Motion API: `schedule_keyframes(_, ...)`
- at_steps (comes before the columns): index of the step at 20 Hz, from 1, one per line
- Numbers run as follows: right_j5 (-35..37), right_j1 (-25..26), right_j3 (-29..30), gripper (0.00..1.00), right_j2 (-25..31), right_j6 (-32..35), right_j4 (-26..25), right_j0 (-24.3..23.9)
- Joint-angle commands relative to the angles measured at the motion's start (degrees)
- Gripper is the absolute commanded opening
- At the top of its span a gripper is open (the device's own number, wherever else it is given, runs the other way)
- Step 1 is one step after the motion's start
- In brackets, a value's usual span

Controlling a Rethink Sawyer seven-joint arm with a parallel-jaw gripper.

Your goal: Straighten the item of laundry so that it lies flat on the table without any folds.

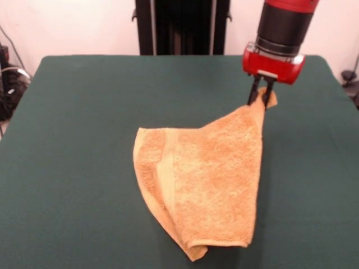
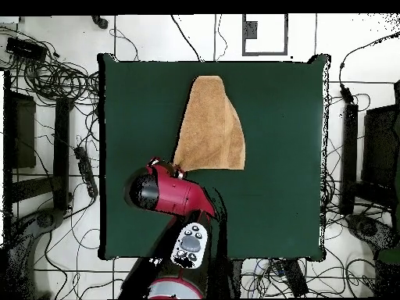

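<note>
The item of laundry (image 1: 210,176) is an orange-tan terry towel, folded over itself into a rough triangle on the dark green table (image 1: 73,168). One corner is lifted off the surface toward the far right. My gripper (image 1: 261,95) is shut on that raised corner, its two dark fingers pinching the cloth below the red wrist. A flat woven band runs down the towel's left side. In the overhead view the towel (image 2: 209,129) narrows toward the table's top edge, and the gripper (image 2: 176,166) holds its lower left corner, mostly hidden under the arm.
The red and black arm (image 2: 168,194) hangs over the table's lower left part in the overhead view. Cables and dark equipment (image 2: 47,86) lie on the floor around the table (image 2: 281,180).
</note>
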Motion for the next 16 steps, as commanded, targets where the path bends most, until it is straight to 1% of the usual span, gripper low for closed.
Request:
schedule_keyframes(1, 8.65, -1.39, 5.8, 0.0, 2.33, 18.95, 6.39, 3.99)
schedule_keyframes(8, 6.68, -1.33, 6.8, 0.0, 3.01, 20.31, 9.78, 5.47)
schedule_keyframes(16, 5.0, -1.38, 7.34, 0.0, 4.01, 19.56, 10.2, 4.61)
